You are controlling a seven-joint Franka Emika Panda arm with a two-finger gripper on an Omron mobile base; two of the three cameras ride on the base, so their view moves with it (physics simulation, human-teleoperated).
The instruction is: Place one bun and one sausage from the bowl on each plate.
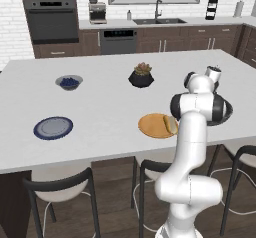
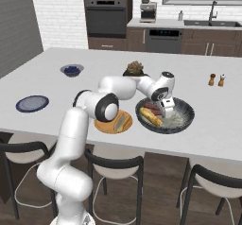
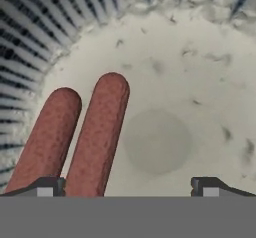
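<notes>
The wide dark grey bowl [image 2: 187, 119] sits at the counter's near right, and its rim [image 1: 229, 113] peeks out behind my arm. It holds a bun [image 2: 150, 117] and two sausages [image 2: 151, 107]. My gripper [image 2: 167, 111] points down into the bowl, open, with nothing gripped. In the hand view the gripper [image 3: 128, 187] hovers over the pale bowl floor [image 3: 200, 82]. One sausage [image 3: 100, 132] lies just inside the left fingertip [image 3: 47, 186], and the other sausage [image 3: 45, 137] lies outside it. The orange plate [image 2: 106, 125] [image 1: 150, 126] carries a bun [image 2: 122, 121] [image 1: 171, 124]. The blue plate [image 2: 32, 103] [image 1: 53, 127] is bare.
A small blue-filled bowl [image 1: 69, 82] and a black plant pot [image 1: 141, 77] stand further back on the counter. Two shakers [image 2: 217, 80] stand to the right beyond the big bowl. Stools line the near counter edge.
</notes>
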